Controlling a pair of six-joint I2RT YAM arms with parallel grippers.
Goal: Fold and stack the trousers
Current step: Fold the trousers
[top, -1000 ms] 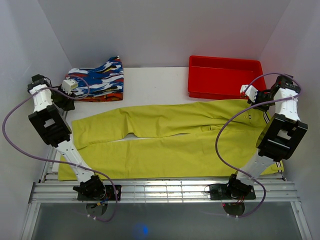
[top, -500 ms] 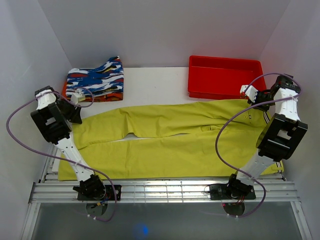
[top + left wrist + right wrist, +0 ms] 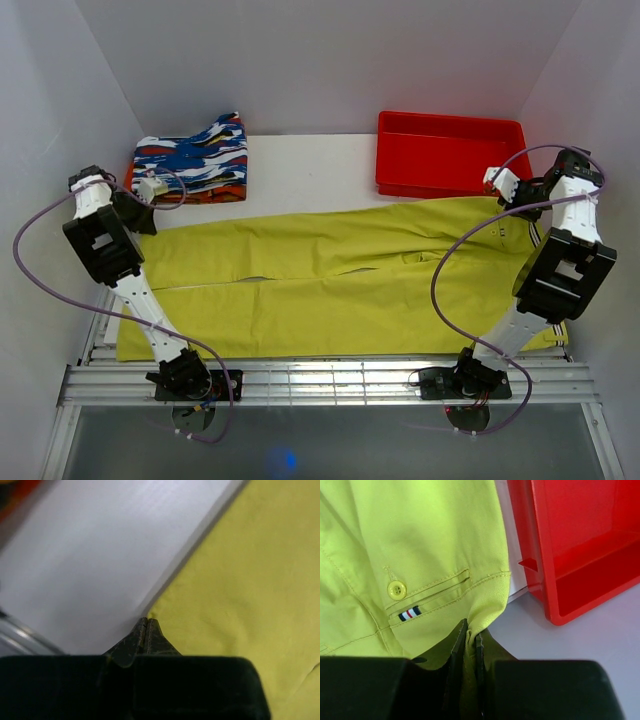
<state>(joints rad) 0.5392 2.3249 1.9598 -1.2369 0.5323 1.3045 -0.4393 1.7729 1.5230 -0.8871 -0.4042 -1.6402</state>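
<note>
Trousers (image 3: 340, 285) of yellow-green cloth lie spread flat across the white desk (image 3: 310, 165). They fill the middle of the overhead frame from side to side, with the waist at the right edge and the two long legs running side by side toward the left, only a thin slit between them. Your left fingers (image 3: 156, 641) are pressed together with no gap. The corner of the far leg's cuff runs right in at their tips, so they are clamped on the trousers at the left of the overhead frame. In the left wrist view the cloth fills the right side and bare desk the upper left. Your right fingers (image 3: 458, 647) are closed on a fold of the waistband, which you can see bunched between them at the bottom centre of the right wrist view. Just above that pinch sit a yellow-green button (image 3: 396, 590), a pocket welt (image 3: 432, 582) and a small dark, white and red striped tab (image 3: 410, 613). A red plastic bin (image 3: 450, 188) stands at the upper right of the overhead frame, just beyond the waist. The right wrist view shows a sliver of desk between bin and cloth. A folded garment patterned in blue, white, black and orange (image 3: 195, 158) rests at the upper left, apart from the trousers. The near leg's cuff reaches the lower left, beside the metal rail (image 3: 330, 380) along the bottom.
</note>
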